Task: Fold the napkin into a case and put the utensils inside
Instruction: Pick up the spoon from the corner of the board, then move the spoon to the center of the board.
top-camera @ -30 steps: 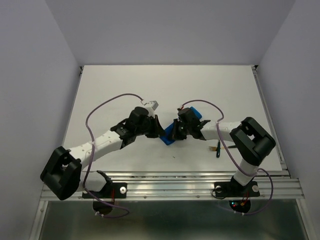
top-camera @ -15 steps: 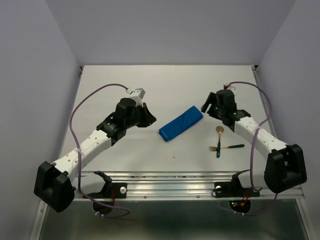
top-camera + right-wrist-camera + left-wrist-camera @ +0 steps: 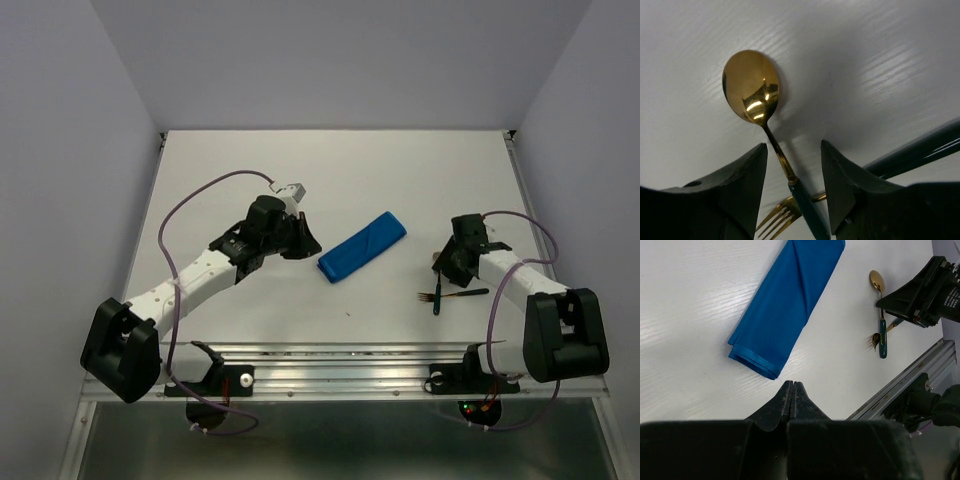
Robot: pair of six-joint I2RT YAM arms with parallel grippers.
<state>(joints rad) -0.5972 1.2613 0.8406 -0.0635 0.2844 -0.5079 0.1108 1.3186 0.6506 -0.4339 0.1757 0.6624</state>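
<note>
**A:** Napkin point(image 3: 362, 247) first: where does it lie?

**B:** Near the middle of the white desk point(image 3: 250, 170). It is folded into a long, narrow blue strip that lies flat and on a slant between the two arms. One fold line runs slantwise across it.

**A:** And the spoon point(image 3: 751, 87) and the fork point(image 3: 460, 294)?

**B:** Both are outside it, off to its right on the bare desk. They cross each other close to the fork's tines. Each has a gold head and a dark green handle.

**A:** Is anything holding them?

**B:** No. The right end effector point(image 3: 792, 146) hangs low over the spoon with its fingers apart, one on each side of the thin gold neck just below the bowl. A gap shows on both sides, so nothing is gripped.

**A:** And the other arm?

**B:** The left end effector point(image 3: 791, 386) has its fingers pressed together with nothing between them. It sits just beside the near-left end of the strip, not touching it.
</note>
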